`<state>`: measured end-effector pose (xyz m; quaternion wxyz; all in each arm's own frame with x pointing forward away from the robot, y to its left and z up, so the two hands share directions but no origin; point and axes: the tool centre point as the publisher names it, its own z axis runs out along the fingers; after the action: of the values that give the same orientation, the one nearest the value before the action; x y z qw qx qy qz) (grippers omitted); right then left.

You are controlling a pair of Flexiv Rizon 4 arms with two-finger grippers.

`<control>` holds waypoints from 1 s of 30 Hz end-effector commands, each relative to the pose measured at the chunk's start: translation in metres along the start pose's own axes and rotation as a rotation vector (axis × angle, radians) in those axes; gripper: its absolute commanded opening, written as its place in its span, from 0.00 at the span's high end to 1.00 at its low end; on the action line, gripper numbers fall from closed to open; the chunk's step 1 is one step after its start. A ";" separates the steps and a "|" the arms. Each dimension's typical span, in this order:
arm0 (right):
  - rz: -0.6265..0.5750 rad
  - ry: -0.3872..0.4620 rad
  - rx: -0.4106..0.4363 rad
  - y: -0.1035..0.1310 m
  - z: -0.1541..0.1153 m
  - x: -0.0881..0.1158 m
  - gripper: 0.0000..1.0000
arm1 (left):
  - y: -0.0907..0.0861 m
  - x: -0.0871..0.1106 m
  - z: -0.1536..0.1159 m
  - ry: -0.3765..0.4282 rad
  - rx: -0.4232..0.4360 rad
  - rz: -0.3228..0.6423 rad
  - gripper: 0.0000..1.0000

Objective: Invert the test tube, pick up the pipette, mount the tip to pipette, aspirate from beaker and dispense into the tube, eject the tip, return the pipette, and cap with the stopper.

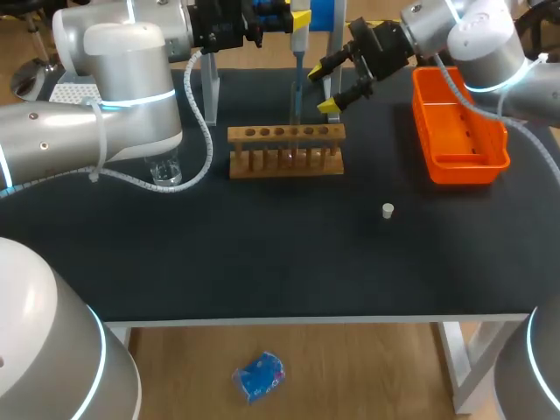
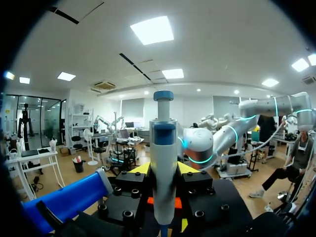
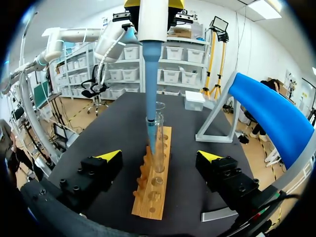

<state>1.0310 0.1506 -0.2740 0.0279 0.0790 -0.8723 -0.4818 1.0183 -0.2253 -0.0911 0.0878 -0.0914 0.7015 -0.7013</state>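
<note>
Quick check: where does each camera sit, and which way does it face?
Head: above and behind, looking down on the table; left gripper holds the pipette, right gripper open beside the rack.
Left wrist: on the left arm, looking out along the gripper, shut on the pipette.
Right wrist: on the right arm, facing along the rack at the tube; its open gripper shows.
Shared: pipette in all three.

The worktop [image 1: 262, 271] is open along its front edge; stopper [image 1: 388, 210], rack [image 1: 286, 150], beaker [image 1: 164, 171] and orange bin [image 1: 459, 131] stand farther back.
</note>
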 end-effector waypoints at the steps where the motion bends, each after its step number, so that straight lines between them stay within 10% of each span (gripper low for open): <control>1: 0.000 0.005 0.001 0.000 0.000 -0.002 0.00 | -0.003 0.000 -0.001 -0.002 -0.002 -0.001 1.00; 30: 0.000 0.005 0.001 0.000 0.000 -0.002 0.00 | -0.043 0.003 -0.001 -0.004 -0.017 0.034 1.00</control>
<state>1.0311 0.1506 -0.2741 0.0280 0.0790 -0.8723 -0.4818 1.0173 -0.2259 -0.0534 0.1009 -0.0798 0.7047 -0.6978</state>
